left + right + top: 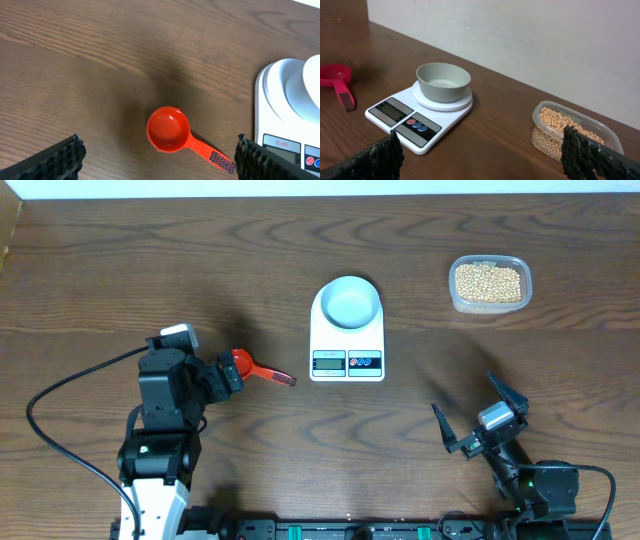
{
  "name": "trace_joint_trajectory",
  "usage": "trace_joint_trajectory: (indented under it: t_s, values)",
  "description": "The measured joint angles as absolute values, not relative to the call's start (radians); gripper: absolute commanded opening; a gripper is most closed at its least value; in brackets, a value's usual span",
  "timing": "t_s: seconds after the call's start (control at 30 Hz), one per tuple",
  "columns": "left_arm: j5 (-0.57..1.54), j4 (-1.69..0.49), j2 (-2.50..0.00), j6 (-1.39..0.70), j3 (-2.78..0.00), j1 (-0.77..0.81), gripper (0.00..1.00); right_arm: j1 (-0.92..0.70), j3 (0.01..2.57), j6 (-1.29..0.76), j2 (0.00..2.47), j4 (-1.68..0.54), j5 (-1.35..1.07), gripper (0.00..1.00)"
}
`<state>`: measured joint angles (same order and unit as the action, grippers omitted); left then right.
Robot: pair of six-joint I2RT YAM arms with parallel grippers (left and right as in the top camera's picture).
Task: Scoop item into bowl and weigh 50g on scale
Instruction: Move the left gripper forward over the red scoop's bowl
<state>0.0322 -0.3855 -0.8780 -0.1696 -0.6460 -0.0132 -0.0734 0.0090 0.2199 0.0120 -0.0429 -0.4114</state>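
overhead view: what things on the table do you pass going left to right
red scoop → scale with the bowl on it → clear tub of beans

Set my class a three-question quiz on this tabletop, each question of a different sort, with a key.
1. True or false: the bowl sits on the scale.
2. The scoop lies: A on the table; B in the bowl; C on the scale.
3. Fill in: the beans are in the ___.
Key: 1 true; 2 A; 3 tub.
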Motion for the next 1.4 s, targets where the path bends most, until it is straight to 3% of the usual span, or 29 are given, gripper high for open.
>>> trace_joint_trajectory:
  t_s: [0.83,1.03,1.17,1.4]
  values:
    - [0.033,-0.377,-0.919,-0.222,-0.646,-0.013,0.98,-0.073,0.009,0.22,0.012,-0.043,-0.411,0.99]
    - [0.032,-0.375,-0.984,-0.296,-0.646,-0.013,1.0,-0.073,0.009,0.22,0.012,-0.043,-0.411,0.99]
    - [0.031,-0.374,-1.041,-0.374,-0.646,-0.013,0.93,-0.073,0.009,0.22,0.012,-0.043,-0.411,0.99]
    - [0.015,-0.373,-1.14,-0.556,-0.646,-0.013,0.9,-0.073,0.009,0.22,0.012,-0.043,-0.411,0.99]
